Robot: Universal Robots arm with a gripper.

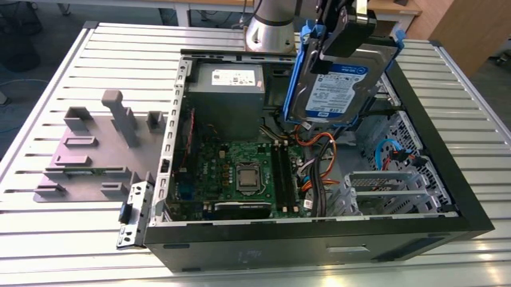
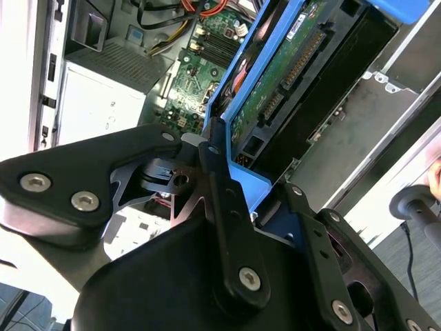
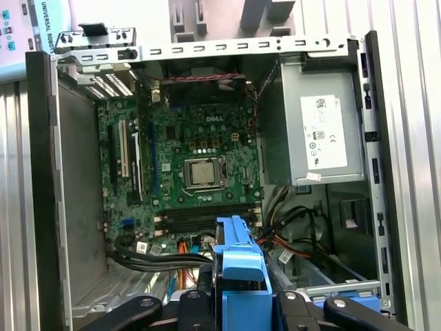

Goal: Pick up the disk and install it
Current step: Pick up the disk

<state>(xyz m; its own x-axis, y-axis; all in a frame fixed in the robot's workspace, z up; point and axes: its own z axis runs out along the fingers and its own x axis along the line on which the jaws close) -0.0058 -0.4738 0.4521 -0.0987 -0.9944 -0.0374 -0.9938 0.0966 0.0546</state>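
gripper [image 1: 345,36] — pinching disk [image 1: 335,89] by its upper edge, seemingly | disk hangs tilted over computer case [image 1: 279,254]

Under the hanging blue-railed metal disk [image 1: 335,89] I see orange and black cables [image 1: 318,156] in the way; open air stands above the nearer silver drive cage [image 1: 387,185].

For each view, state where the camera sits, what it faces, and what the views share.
Exterior view: off the arm, looking down into the computer case; arm and hand show.
First wrist view: on the arm, facing the motherboard; hand shows.
Second wrist view: on the arm, facing the disk's underside; hand shows.
All share the held disk.
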